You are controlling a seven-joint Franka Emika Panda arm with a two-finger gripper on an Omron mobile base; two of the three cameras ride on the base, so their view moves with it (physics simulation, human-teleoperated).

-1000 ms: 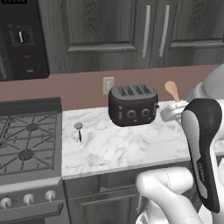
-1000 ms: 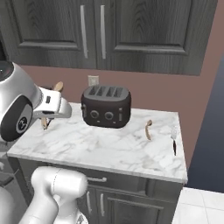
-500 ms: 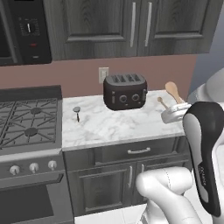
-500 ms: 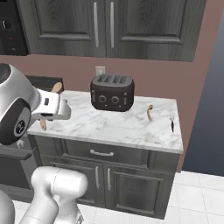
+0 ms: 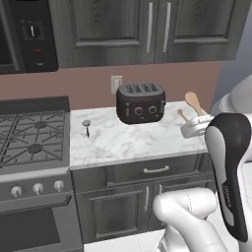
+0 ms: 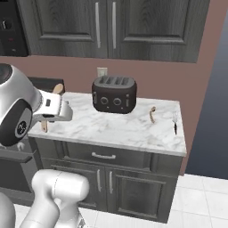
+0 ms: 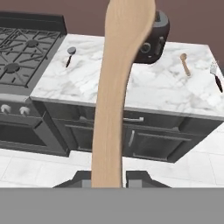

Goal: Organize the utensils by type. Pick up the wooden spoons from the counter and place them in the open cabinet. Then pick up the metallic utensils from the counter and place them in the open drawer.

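The gripper (image 7: 108,178) is clamped on a wooden spoon (image 7: 117,87), with the toaster (image 7: 153,41) at one o'clock.

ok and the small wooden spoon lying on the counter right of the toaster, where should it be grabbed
Grip the small wooden spoon mid-handle, coming straight down with the jaws across it. It lies flat on the counter, handle slim, bowl toward the wall, with bare marble on both sides and well apart from the toaster.
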